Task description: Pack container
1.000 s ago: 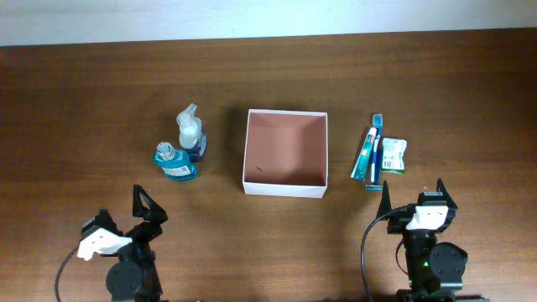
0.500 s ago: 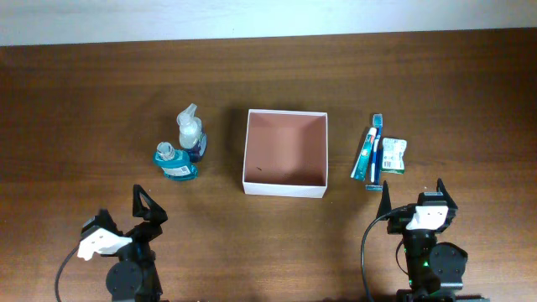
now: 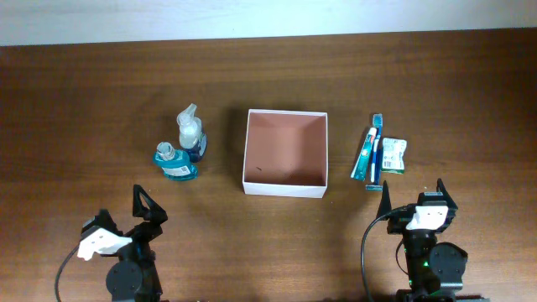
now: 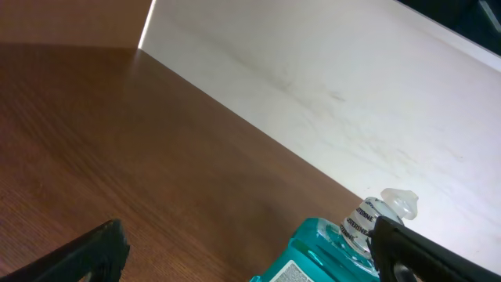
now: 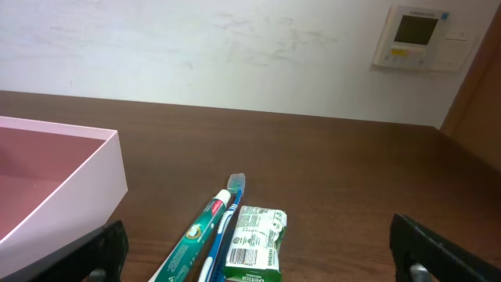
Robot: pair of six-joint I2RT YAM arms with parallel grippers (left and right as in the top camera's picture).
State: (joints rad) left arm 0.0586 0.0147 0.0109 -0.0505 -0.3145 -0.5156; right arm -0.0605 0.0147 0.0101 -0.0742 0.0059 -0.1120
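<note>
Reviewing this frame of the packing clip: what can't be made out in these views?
- Dark speck on the container floor, overhead: too small to identify.
- Green packet print, right wrist: too small to read; the bottom edge cuts its near end.
- Toothpaste tube, right wrist: near end cut by the bottom edge.
- Mouthwash bottle, left wrist: most of the body cut by the bottom edge.

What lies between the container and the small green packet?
A toothpaste tube and a blue toothbrush lie side by side between container and packet, seen in the overhead view.
</note>
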